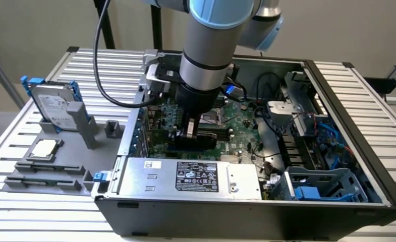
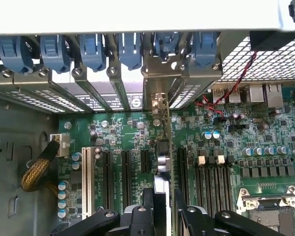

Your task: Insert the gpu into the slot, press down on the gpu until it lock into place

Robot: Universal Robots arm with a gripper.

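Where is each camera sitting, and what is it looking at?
Exterior view: off the arm, above and in front of the open computer case, looking down into it; the robot arm and the gripper reach down to the motherboard.
Wrist view: on the wrist, looking past the gripper along the motherboard toward the case's rear slot brackets; the gpu stands edge-on between the fingers.
Shared: the gripper, the motherboard and the processor socket.
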